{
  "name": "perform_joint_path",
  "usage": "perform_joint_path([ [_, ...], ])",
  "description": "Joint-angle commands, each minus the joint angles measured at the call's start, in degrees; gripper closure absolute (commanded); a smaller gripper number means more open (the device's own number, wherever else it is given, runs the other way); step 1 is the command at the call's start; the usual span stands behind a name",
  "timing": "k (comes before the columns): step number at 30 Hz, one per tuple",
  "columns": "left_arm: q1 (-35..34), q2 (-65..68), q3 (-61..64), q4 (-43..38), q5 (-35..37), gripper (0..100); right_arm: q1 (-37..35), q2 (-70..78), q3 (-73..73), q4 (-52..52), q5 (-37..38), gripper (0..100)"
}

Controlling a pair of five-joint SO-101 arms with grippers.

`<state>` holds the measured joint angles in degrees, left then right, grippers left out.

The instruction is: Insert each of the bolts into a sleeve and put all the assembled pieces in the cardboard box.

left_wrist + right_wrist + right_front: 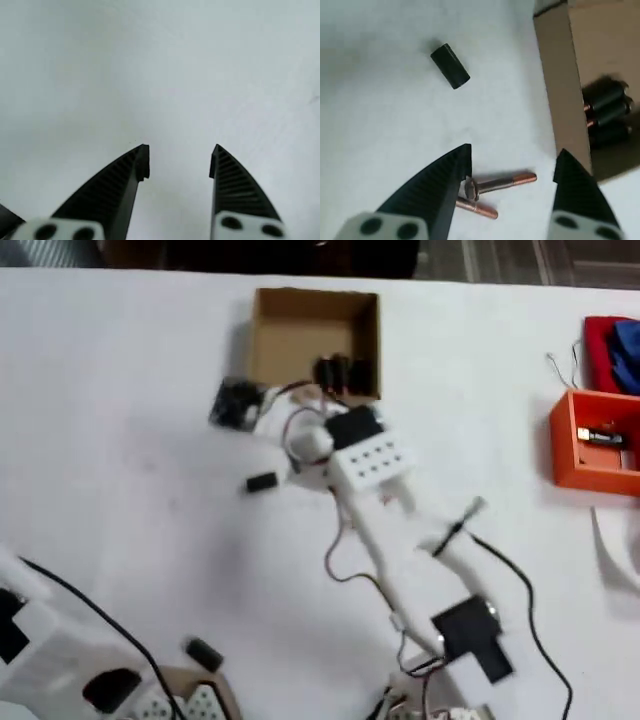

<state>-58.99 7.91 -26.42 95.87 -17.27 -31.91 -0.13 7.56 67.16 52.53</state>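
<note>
copper first: one bolt lies flat on the table between the tips of my right gripper. a 2nd bolt lies just beside it, partly hidden by one finger. their head ends look to touch, can't be sure. right jaws are wide apart w/ nothing clamped, hovering over both bolts and close to the outer wall of the box.

inside the box, black pieces w/ copper ends showing lie side by side against that same wall. looks like three, hard to count.

a black sleeve lies on its side on the table, apart from the bolts and outside the box. from the high view it sits left of my right arm, which stretches from the near edge up to the box's near corner.

my left gripper hangs over bare white table, jaws apart and holding nothing. my left arm sits at the near left corner, w/ a 2nd sleeve near it.

an orange bin stands at the far right, well apart from it all.
</note>
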Motion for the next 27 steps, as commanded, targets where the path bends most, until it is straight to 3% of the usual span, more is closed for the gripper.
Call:
perform_joint_path([
  [1, -2.99, -0.44, -2.15, -0.97, 0.44, 78, -3.30, 4.62, -0.88, -2.59, 5.01, 72.8],
  [12, -6.77, -0.44, -2.15, -0.97, 0.44, 78, -10.59, 14.46, -6.86, -2.51, 12.66, 72.9],
  [27, -6.77, -0.44, -2.07, -0.97, -1.85, 78, -10.33, 27.12, -13.19, -5.67, 14.24, 73.0],
])
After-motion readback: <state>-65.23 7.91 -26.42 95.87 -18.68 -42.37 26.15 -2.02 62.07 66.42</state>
